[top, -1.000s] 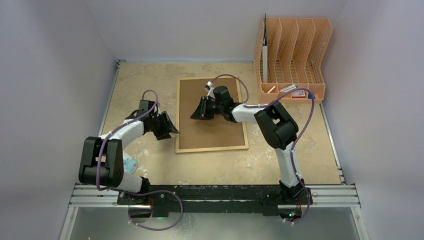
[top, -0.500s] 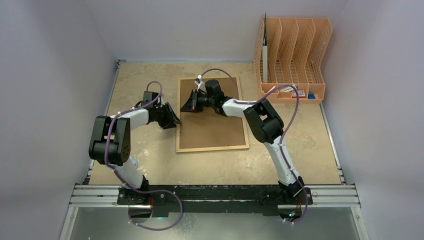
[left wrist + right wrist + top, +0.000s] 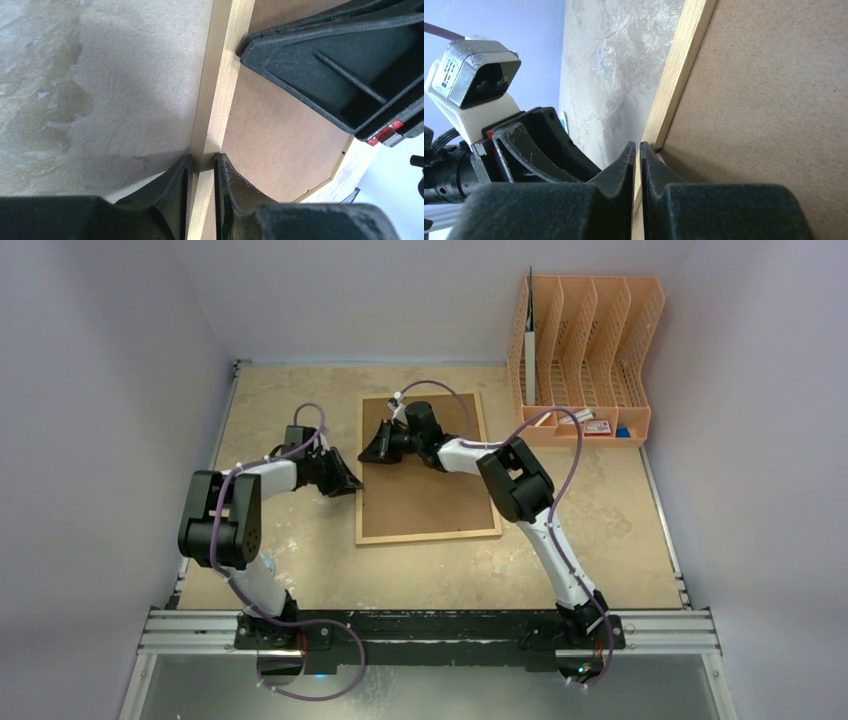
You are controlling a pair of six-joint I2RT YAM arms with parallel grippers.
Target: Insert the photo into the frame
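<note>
Left gripper [image 3: 200, 165] clamped narrow on left border of large light-wood picture frame [image 3: 425, 505], brown fibreboard back up, flat on beige table [image 3: 600, 530]. Right gripper [image 3: 638, 150] nearly closed on same border, nearer far corner. Photo unseen. Frame likely stiff, light, maybe glazed: grip wood rim, keep level.

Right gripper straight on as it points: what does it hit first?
The frame: the right gripper tips sit at its wooden border. Past it, possibly the left gripper; depth unclear.
</note>
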